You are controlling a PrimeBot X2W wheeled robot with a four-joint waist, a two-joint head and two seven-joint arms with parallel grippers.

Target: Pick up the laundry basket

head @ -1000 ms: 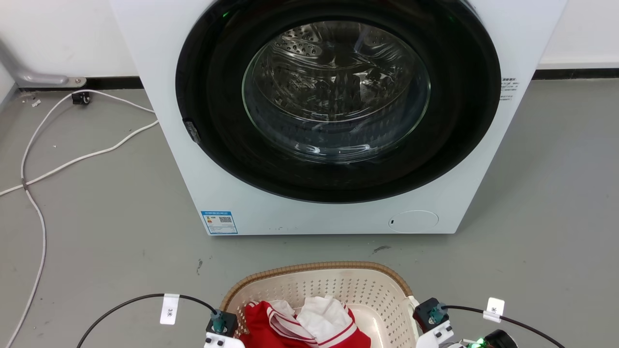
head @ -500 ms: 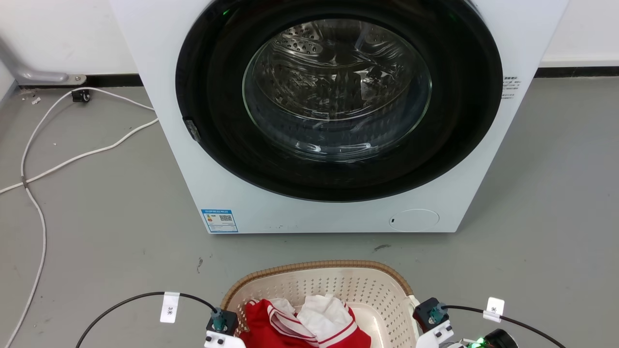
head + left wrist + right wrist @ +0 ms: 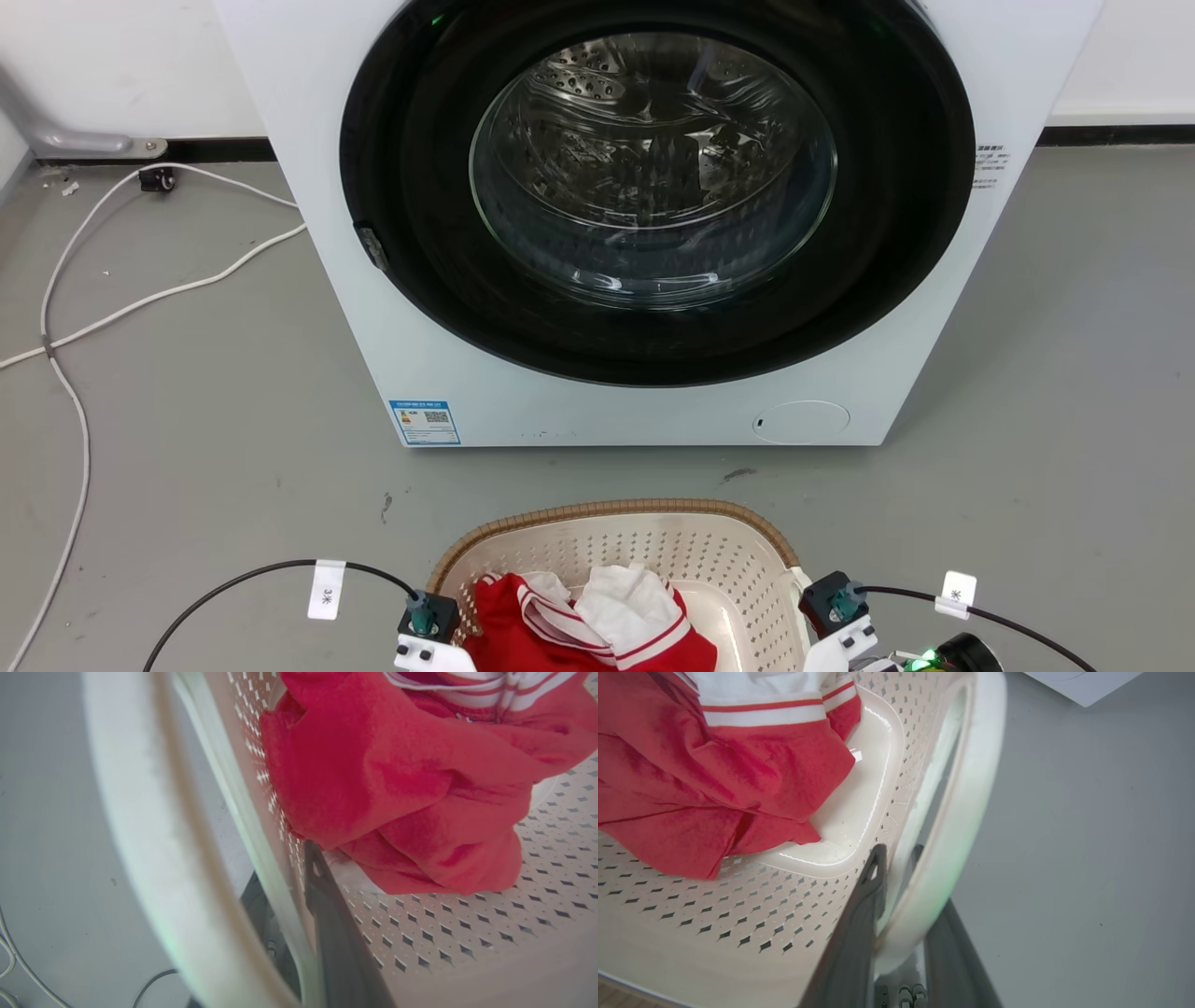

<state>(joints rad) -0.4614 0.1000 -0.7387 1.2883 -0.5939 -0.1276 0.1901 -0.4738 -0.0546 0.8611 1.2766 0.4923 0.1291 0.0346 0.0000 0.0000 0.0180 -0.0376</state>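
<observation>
Between your left gripper [image 3: 284, 872] fingers: laundry basket [image 3: 467, 914] wall, clamped.
Right gripper [image 3: 896, 851]: you hold the white handle [image 3: 966, 812], fingers astride it.
Red garment [image 3: 714, 774]: inside, beside both grippers.

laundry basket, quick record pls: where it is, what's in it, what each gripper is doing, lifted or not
thing: laundry basket, in front of the washing machine
contents: red and white clothes
left gripper: closed on its left wall, one finger inside, one outside
right gripper: closed on its right side at the white handle
lifted: cannot tell
washing machine door: shut
</observation>
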